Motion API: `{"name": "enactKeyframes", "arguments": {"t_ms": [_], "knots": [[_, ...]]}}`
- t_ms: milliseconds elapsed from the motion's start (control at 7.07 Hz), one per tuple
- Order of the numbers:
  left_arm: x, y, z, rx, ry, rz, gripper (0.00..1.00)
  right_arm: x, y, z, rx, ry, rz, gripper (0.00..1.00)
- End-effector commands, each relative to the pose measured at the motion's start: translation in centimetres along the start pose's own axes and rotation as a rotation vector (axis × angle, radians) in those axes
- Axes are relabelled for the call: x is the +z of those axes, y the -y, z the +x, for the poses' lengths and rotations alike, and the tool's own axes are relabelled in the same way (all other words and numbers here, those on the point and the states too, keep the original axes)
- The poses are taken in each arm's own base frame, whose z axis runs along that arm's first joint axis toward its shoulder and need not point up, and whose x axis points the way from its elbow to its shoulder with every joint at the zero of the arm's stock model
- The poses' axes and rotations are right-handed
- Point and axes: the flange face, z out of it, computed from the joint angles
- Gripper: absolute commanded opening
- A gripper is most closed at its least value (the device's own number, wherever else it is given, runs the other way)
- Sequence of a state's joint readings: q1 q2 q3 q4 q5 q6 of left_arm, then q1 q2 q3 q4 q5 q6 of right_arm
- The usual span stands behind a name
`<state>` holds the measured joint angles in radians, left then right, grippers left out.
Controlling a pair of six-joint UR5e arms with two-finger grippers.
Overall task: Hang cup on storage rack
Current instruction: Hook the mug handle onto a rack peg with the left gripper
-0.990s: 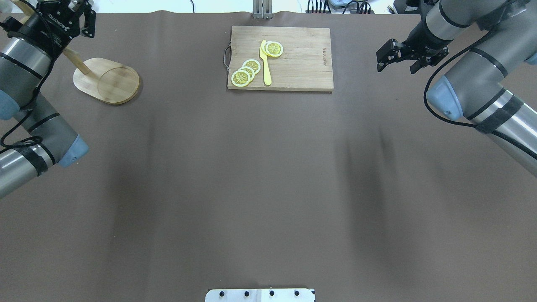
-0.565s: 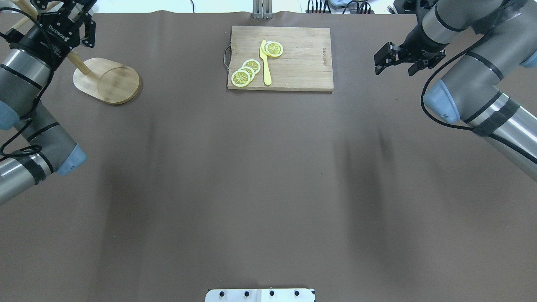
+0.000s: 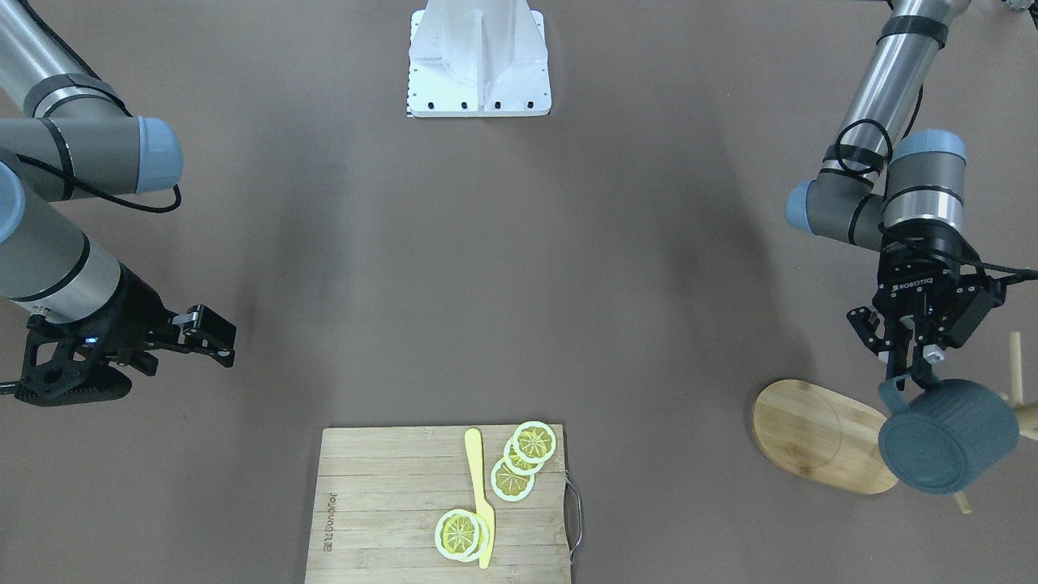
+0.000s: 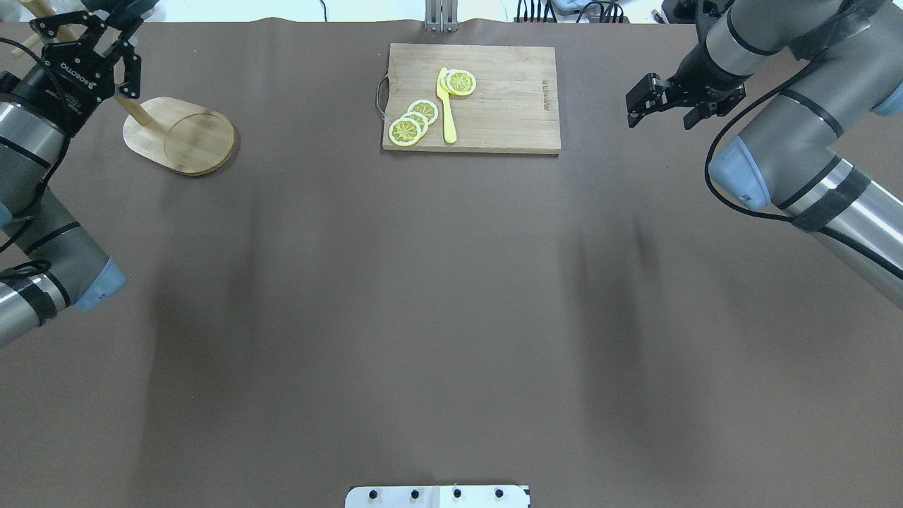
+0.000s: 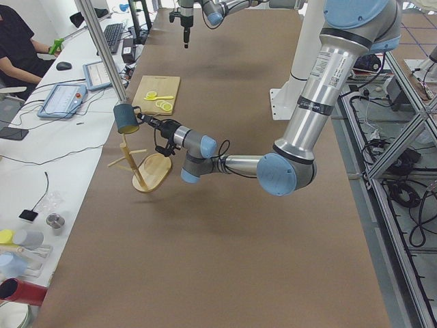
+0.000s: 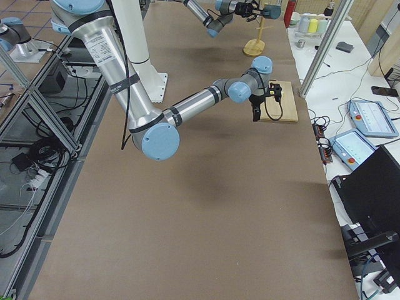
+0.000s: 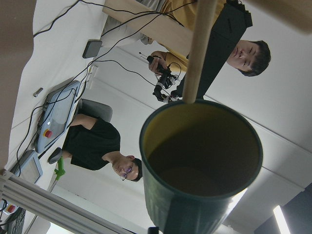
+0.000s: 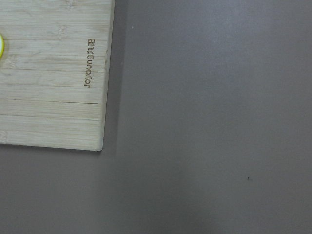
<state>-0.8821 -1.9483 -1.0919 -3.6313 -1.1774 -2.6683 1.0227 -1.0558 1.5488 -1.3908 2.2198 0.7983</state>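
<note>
The dark blue-grey cup [image 3: 949, 438] hangs in my left gripper [image 3: 915, 367], which is shut on its handle. It is up among the pegs of the wooden storage rack [image 3: 819, 434], over the far end of the oval base. In the left wrist view the cup's yellowish mouth [image 7: 200, 156] faces out, and a peg tip [image 7: 195, 58] sits at its rim. In the overhead view my left gripper [image 4: 116, 17] is at the top left by the rack pole [image 4: 130, 109], and the cup is almost out of frame. My right gripper [image 4: 663, 106] is open and empty, right of the cutting board.
A rectangular cutting board [image 4: 494, 99] with lemon slices [image 4: 413, 120] and a yellow knife [image 4: 446, 106] lies at the table's far middle. Its corner shows in the right wrist view [image 8: 53, 73]. Operators sit beyond the table's far edge [image 7: 243, 53].
My left arm has come down a little, with the gripper still at the rack's top. My right gripper has hardly moved.
</note>
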Motion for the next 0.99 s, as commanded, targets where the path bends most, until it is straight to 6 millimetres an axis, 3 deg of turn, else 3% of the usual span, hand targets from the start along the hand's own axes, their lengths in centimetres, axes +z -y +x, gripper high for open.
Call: {"name": "enactKeyframes", "arguments": {"t_ms": [0, 848], "knots": [[-2.2, 1.9, 0.1, -0.017, 0.010, 0.014, 0.00, 0.1, -0.4, -0.7, 0.013, 0.002, 0.002, 1.00], [-3.7, 4.6, -1.0, -0.042, 0.017, 0.081, 0.00, 0.4, -0.8, -1.1, 0.004, -0.001, 0.004, 1.00]]}}
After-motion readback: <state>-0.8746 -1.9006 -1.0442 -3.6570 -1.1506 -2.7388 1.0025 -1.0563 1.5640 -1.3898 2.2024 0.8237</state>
